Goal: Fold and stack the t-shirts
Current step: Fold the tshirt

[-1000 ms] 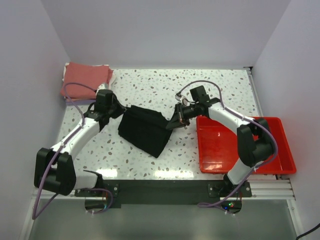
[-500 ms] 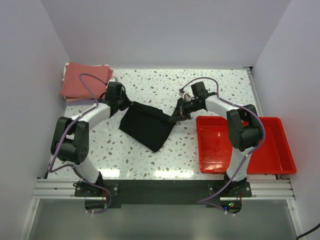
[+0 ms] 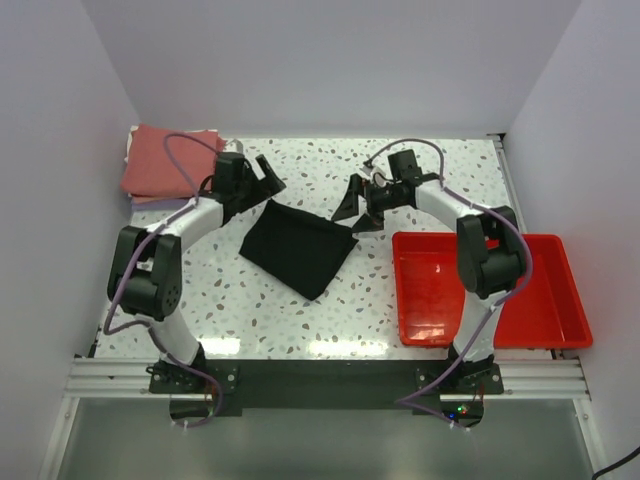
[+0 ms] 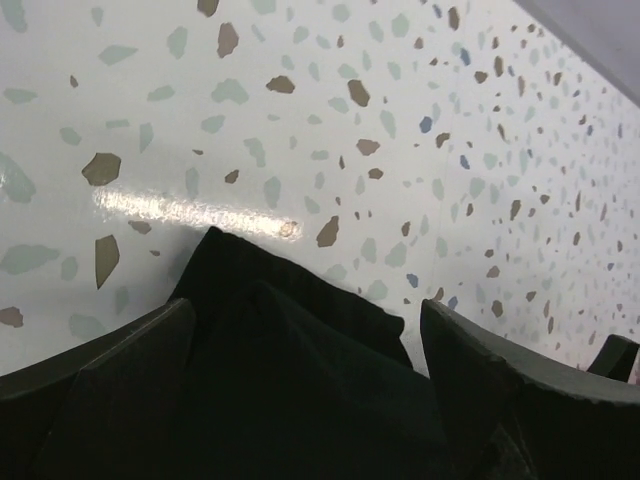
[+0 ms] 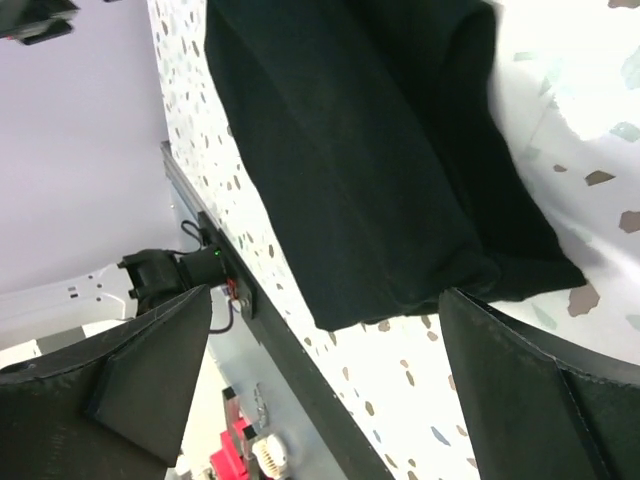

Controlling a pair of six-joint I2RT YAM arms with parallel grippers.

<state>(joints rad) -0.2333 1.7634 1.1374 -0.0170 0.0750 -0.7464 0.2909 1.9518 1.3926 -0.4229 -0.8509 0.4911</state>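
**Top external view:** A plain black cloth t-shirt, folded into a rough four-sided packet, lies flat on the white speckled table just left of the red plastic tray, near it but not touching. The left gripper hangs beyond the packet's far left corner, on the side away from the tray. The right gripper hangs at the far right corner, between shirt and tray. Both stand with jaws spread wide and carry nothing. A folded salmon-red t-shirt tops a pile well left of the tray, in the far corner.

**Left wrist view:** The two dark fingers frame a raised, rumpled corner of the black shirt. They stand apart from it on either side, and the cloth rests on the table.

**Right wrist view:** Wide-set fingers look down on the black packet. It shows soft rolled edges and a thick, layered corner on the side nearest the tray.

**Handling, as a judgement:** The shirt looks light, limp and not fragile, and nothing in it will hold a shape. Lifted at one point, it would likely sag and shed its folds. The glossy table would probably let it slide rather than resist a push. The safest hold seems to be two pinches at once, at neighbouring corners of one folded edge, each biting through every layer. To reach the pile, the packet would have to travel away from the tray.
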